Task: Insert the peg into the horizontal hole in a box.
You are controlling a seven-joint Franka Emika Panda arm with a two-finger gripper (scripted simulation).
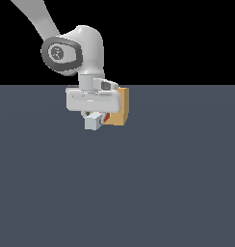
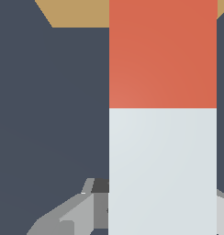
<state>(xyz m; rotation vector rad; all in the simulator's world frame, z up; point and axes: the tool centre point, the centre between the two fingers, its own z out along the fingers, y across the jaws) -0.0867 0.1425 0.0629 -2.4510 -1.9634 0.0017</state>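
Peg (image 2: 162, 119): long square-sectioned bar, pale grey-white along most of its visible length, orange-red at one end. In the wrist view it fills much of the frame, the orange-red part running toward the box and the pale part back toward the gripper. In the exterior view only the pale end face (image 1: 92, 122) shows clearly below the gripper body, with a sliver of orange-red beside it, next to the box. Held off the floor, roughly level.

Box (image 1: 121, 107): small tan cube, resting on the floor, just behind the gripper on the exterior view's right, partly covered by it. In the wrist view only a tan strip (image 2: 77, 13) shows at the frame edge, on either side of the orange-red end. Whether the peg tip touches the box cannot be told.

Hole: hidden in both views, masked by the peg and the gripper.

Gripper (image 1: 94, 116): white Panda hand, fingers pointing down, clamped on the pale part of the peg. Grey finger (image 2: 81, 211) visible beside the bar in the wrist view.

Arm (image 1: 73, 48): white links with a grey joint cap, descending from the exterior view's upper left.

Floor (image 1: 138, 193): flat, dark slate-blue, under a black background.
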